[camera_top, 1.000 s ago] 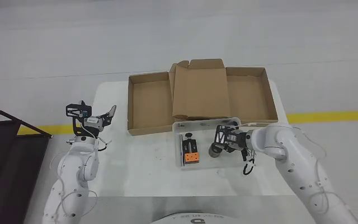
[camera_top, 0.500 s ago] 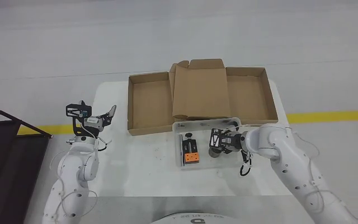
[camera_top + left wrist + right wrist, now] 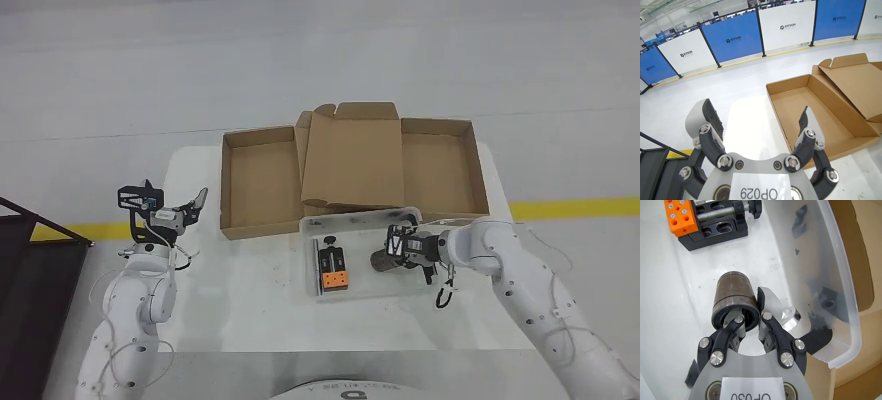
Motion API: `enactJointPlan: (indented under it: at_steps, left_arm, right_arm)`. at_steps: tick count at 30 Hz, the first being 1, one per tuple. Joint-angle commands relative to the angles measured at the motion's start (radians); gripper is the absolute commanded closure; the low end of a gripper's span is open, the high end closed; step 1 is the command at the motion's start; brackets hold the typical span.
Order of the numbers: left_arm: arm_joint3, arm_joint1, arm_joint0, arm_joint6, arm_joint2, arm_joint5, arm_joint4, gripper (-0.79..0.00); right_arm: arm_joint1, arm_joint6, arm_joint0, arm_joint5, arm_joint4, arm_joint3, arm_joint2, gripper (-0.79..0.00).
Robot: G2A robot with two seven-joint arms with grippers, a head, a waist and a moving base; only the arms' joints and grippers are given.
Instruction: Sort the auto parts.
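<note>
While the left gripper (image 3: 757,117) hangs over the bench (image 3: 250,290) with jaws wide and empty, the right gripper (image 3: 753,302) has its jaws pinching the wall of a metal cylinder (image 3: 733,289) inside the clear bin (image 3: 844,294), near a vise (image 3: 702,224).

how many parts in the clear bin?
3 sure: orange-and-black vise, dark metal cylinder pinched in the right tool, silver metal bracket beside it. Black bits along the wall of the clear plastic bin may be more.

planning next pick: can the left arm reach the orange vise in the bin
Probably yes: the orange vise lies uncovered at the end of the clear bin nearer the left gripper; the right gripper sits beyond it.
</note>
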Motion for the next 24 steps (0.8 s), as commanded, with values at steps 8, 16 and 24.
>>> enactJointPlan:
  at_steps: [8,16,24]
  left_arm:
    - [0.0,0.0,0.0,0.0,0.0,0.0,0.0,-0.785]
    - [0.0,0.0,0.0,0.0,0.0,0.0,0.0,-0.785]
    - [0.0,0.0,0.0,0.0,0.0,0.0,0.0,-0.785]
  right_arm:
    - [0.023,-0.185,0.031,-0.03,0.035,0.069,-0.012,0.0]
    - [0.061,-0.419,0.079,-0.03,0.019,0.143,-0.086,0.0]
    - [0.169,-0.699,0.052,-0.03,0.036,0.092,-0.091,0.0]
